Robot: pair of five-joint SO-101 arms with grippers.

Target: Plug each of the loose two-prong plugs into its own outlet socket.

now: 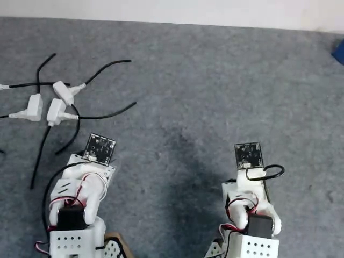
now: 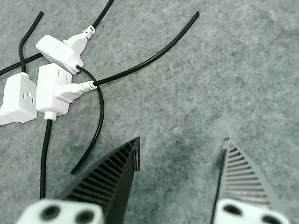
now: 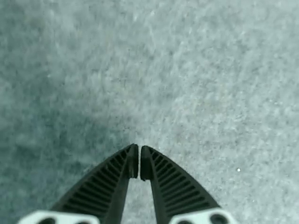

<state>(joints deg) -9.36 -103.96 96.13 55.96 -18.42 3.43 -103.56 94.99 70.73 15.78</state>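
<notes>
Three white outlet sockets lie on the grey carpet at the far left. The leftmost socket (image 2: 17,98) (image 1: 35,107) shows an empty face. The middle socket (image 2: 51,88) (image 1: 56,110) has a white plug (image 2: 78,87) seated in its side. The farther socket (image 2: 58,52) (image 1: 64,92) also carries a white plug (image 2: 80,40). Black cables (image 2: 145,63) run from both plugs. My left gripper (image 2: 180,156) hangs open over bare carpet, short of the sockets. My right gripper (image 3: 139,161) is shut on nothing, far to the right above bare carpet.
Black cables (image 1: 45,142) trail across the carpet around the sockets, and a white cable end (image 1: 3,87) lies at the left edge. Both arm bases (image 1: 75,236) (image 1: 250,239) stand at the near edge. A blue object (image 1: 339,51) sits at the far right.
</notes>
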